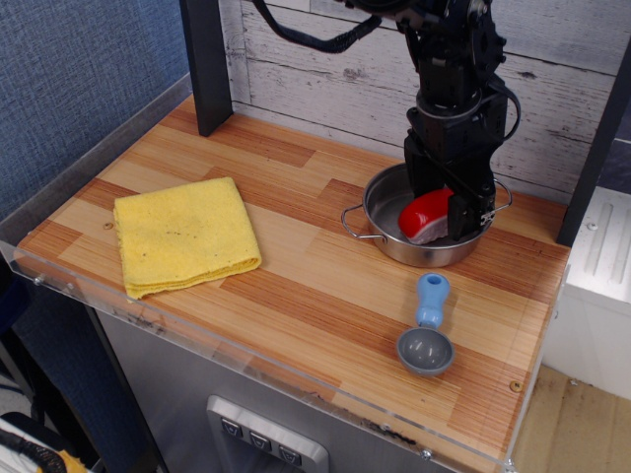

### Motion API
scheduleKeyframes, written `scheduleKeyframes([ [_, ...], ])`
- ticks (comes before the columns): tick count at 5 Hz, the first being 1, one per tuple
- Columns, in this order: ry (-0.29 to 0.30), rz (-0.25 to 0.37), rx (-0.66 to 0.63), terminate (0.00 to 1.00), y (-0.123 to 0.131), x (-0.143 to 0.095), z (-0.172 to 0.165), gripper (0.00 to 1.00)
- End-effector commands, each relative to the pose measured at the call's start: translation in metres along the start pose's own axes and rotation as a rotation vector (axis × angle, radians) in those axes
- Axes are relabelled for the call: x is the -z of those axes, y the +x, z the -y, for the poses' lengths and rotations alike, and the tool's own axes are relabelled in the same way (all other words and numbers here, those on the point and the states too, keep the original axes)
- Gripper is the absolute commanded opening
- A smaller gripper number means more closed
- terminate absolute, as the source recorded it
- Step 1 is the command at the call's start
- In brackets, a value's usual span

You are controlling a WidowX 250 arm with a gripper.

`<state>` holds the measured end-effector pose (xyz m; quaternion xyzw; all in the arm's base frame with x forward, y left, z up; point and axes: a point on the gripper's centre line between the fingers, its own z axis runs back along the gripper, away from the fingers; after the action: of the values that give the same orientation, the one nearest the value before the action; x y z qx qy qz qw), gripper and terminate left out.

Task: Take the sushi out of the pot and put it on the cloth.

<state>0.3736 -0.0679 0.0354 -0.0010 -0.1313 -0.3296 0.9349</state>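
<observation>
The sushi, with a red top over a white base, lies tilted inside the shiny steel pot at the back right of the table. My black gripper is lowered into the pot. Its fingers stand on either side of the sushi's right end and hide that end. The jaws look closed on it. The sushi still sits low in the pot. The yellow cloth lies flat at the front left, far from the gripper.
A grey scoop with a blue handle lies in front of the pot. A dark post stands at the back left. The plank wall runs close behind the pot. The table's front edge has a clear plastic lip.
</observation>
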Motion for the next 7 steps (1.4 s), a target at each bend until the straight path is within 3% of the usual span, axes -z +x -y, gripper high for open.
scheduleKeyframes([
  [1,0.036,0.014,0.006,0.00,0.008,-0.005,0.000,1.00],
  [2,0.044,0.009,0.007,0.00,0.008,-0.003,-0.001,1.00],
  [3,0.053,0.008,0.016,0.00,0.008,-0.004,-0.001,0.00],
  [5,0.058,0.017,0.030,0.00,0.011,-0.013,0.001,0.00],
  [7,0.076,0.098,0.068,0.00,0.025,-0.058,0.000,0.00],
])
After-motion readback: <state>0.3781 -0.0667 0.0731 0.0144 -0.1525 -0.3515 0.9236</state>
